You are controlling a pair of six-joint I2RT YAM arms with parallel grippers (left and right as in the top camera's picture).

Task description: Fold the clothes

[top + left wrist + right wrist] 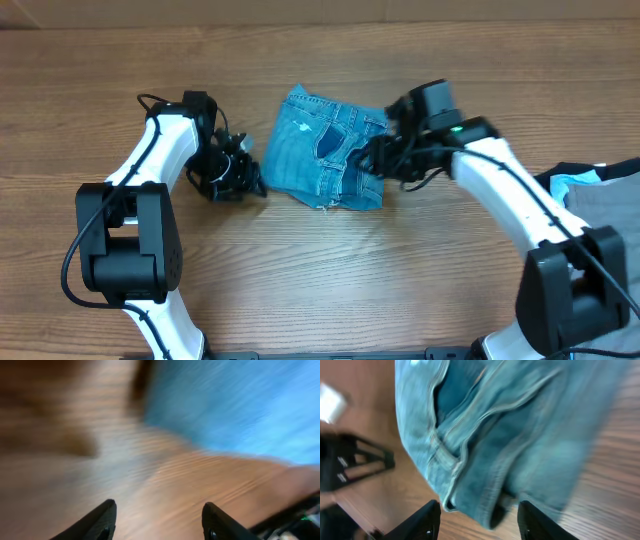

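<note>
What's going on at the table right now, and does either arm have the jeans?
The jeans lie in the middle of the table, still rumpled into a loose bundle. The right gripper is at the bundle's right edge with its fingers spread over the denim, not clamped on it. The left gripper is open over bare wood just left of the jeans and holds nothing. Both wrist views are blurred.

Light blue denim on the jeans [325, 150], with paler stitching — over a table [400, 290] of warm brown wood grain. At three o'clock, a grey garment [610, 205] edged with pale cyan and black.
</note>
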